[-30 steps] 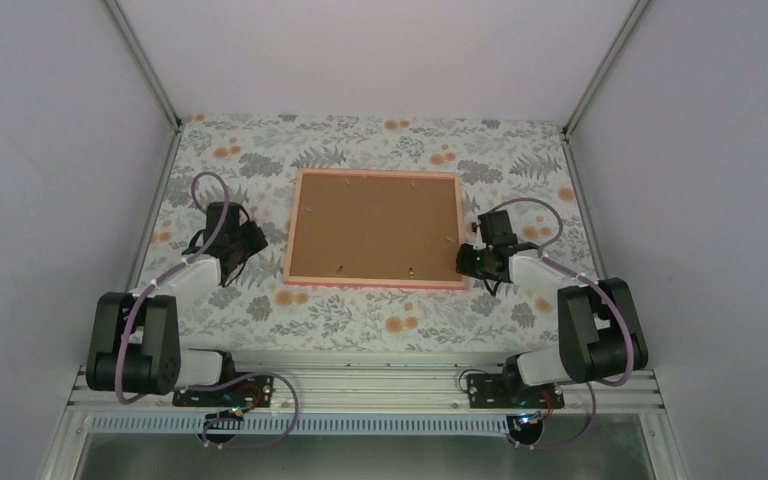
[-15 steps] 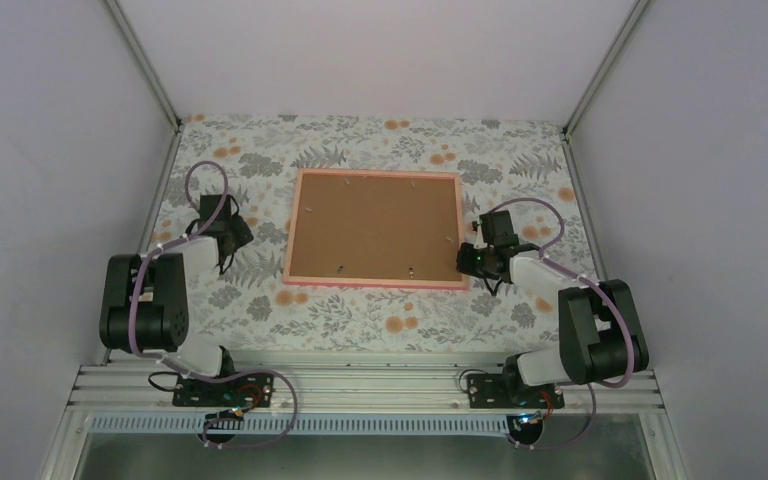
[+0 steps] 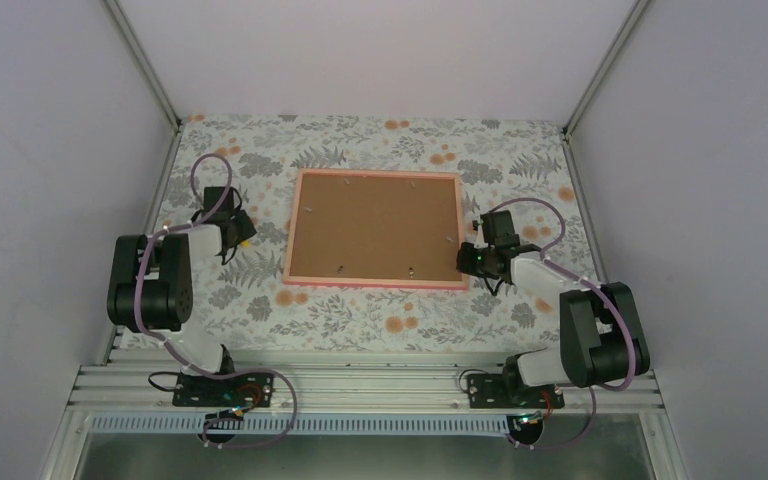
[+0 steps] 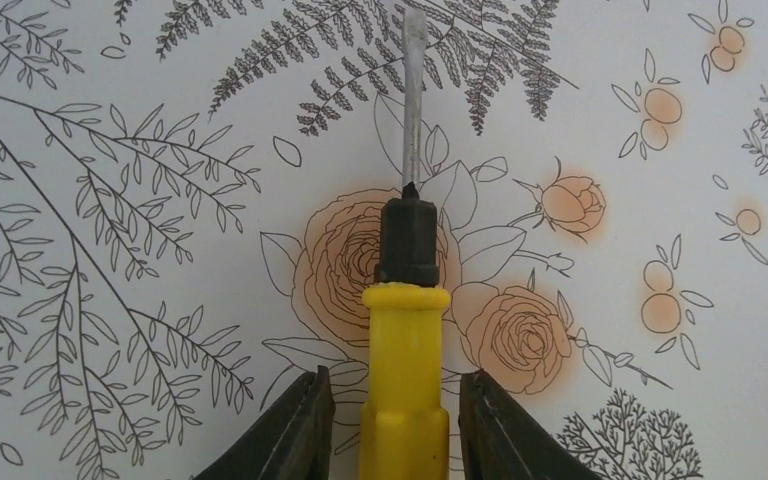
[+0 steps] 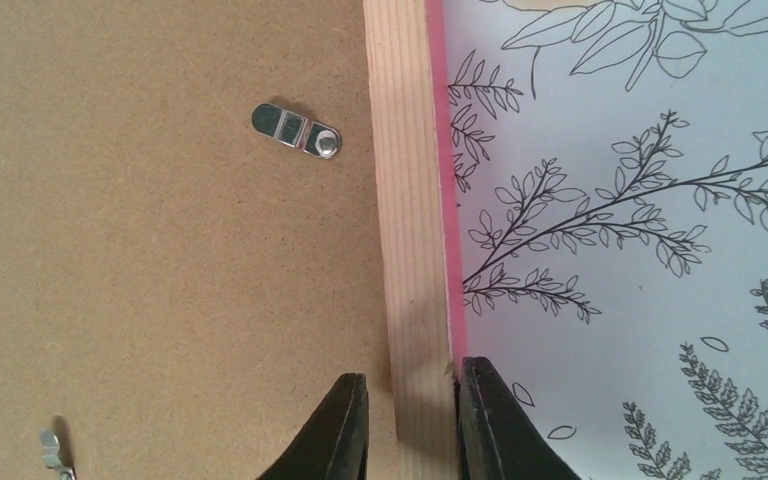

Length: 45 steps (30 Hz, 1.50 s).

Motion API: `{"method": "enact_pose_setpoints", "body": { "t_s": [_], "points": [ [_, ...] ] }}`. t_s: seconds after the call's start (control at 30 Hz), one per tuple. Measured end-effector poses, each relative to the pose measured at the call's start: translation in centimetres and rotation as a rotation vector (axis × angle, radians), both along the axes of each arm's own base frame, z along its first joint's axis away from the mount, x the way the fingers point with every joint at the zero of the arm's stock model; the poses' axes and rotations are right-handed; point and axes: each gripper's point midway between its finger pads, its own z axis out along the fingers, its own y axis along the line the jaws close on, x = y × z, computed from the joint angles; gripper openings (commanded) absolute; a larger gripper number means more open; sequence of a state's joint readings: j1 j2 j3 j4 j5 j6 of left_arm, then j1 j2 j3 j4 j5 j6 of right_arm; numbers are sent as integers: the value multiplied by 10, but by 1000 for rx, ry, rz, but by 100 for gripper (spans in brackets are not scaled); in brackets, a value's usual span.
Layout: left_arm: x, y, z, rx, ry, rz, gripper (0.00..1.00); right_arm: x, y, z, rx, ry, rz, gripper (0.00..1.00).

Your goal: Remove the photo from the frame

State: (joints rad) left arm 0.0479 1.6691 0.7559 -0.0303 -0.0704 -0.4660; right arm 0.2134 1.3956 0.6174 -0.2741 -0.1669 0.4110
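Within the last second the left gripper has been drawn to the left, well apart from the frame. Its jaws have been loosened, and narrow gaps are seen beside the screwdriver over the tablecloth. The tool is probably being put away.

The frame lies face down at the centre, and the photo is hidden under the backing board.

The jaws of the right gripper stand narrow astride the right rail; a real grip cannot be told.

Counted: one screwdriver, one frame, two clips near the right gripper.
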Motion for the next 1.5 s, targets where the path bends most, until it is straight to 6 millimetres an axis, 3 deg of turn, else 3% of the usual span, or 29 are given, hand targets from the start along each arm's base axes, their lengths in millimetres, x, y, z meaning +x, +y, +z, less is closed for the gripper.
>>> {"method": "enact_pose_setpoints", "body": {
  "t_s": [0.3,0.47,0.57,0.8,0.93,1.1,1.3,1.5],
  "points": [
    [-7,-2,4,-6,23,-6,57,1,2,4,10,-12,5,28],
    [-17,-11,17,-32,15,-26,65,1,3,9,20,-26,10,37],
    [-22,-24,28,-48,1,-57,67,0,4,9,22,-23,11,40],
    [-40,-75,48,-109,-27,-209,68,-2,9,20,30,-50,31,62],
    [-55,-100,50,-160,-19,-295,67,-6,28,32,42,-88,101,69],
    [-72,-126,39,-211,23,-381,63,-16,67,41,50,-115,233,75],
    [-90,-131,16,-226,93,-400,53,-30,107,48,49,-142,375,77],
    [-90,-133,10,-225,97,-405,46,-38,135,49,13,-174,487,78]
  ]
}}
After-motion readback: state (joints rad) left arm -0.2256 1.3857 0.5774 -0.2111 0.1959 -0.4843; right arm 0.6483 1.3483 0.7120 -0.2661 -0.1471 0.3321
